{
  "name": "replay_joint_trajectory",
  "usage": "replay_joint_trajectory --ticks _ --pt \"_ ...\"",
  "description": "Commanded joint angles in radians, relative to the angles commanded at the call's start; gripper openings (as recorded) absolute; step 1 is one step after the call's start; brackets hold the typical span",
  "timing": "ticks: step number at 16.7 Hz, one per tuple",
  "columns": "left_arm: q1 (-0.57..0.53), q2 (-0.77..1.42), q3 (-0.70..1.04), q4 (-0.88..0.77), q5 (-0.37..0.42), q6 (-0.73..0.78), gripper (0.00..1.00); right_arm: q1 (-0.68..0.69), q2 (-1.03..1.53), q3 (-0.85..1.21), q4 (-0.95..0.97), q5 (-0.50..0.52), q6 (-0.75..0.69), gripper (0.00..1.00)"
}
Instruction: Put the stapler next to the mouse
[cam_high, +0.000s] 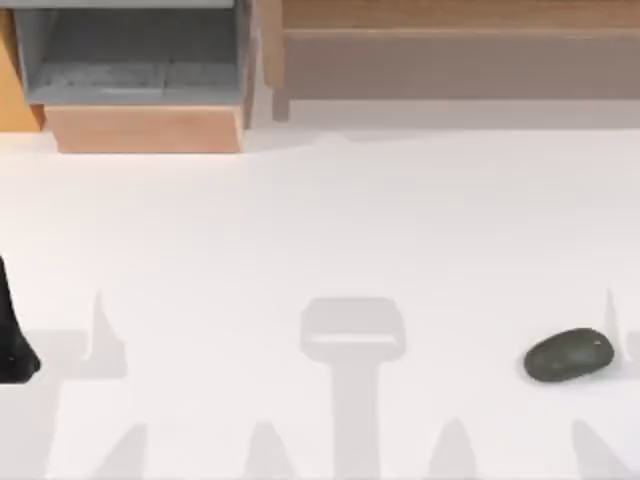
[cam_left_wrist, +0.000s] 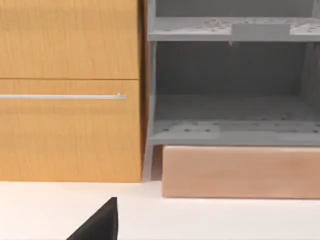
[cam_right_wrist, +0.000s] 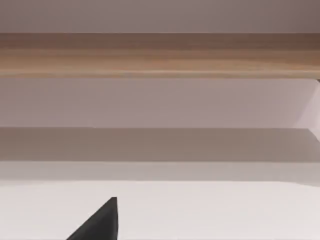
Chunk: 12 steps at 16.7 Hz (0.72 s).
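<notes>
First, find the stapler before you commit either arm: the mouse (cam_high: 569, 356) sits at the desk's (cam_high: 320, 220) right, and whether the left tool (cam_high: 14, 350), at the left edge, is wide or narrow I cannot tell.

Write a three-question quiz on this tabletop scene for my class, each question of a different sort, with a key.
1. True or false: the mouse lies on the white table toward its right side.
2. Which stands at the table's far left? A) a grey shelf unit B) a red bucket C) a green bottle
3. Fill in: the drawer front beside the shelf unit carries a thin metal ____.

Key: 1 true; 2 A; 3 handle.
</notes>
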Motion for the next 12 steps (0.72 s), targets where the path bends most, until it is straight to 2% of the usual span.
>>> replay_joint_trajectory --ticks 6,12 --pt "0.0 0.0 0.0 0.0 0.0 0.0 1.0 0.012 0.109 0.073 -0.096 0.001 0.067 1.0" --pt "0.0 0.0 0.0 0.0 0.0 0.0 1.0 0.048 0.569 0.307 -0.417 0.004 0.283 1.0"
